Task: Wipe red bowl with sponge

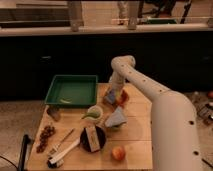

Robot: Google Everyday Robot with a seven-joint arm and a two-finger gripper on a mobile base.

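One red bowl, round, shallow, orange-red, at far edge of wooden table. One sponge, soft blue-grey block, at bowl's left rim, directly under gripper; grip width impossible to tell. One black bowl holding one tan upright block. One pale cup. One grey-blue triangular piece. One green rectangular tray. One round orange fruit.

Setting: kitchen-type room. Evidence: a long dark counter runs along the back. The wooden worktop carries a green tray, a cup, a black bowl and a round fruit. The robot's pincer is low at the worktop's far edge.
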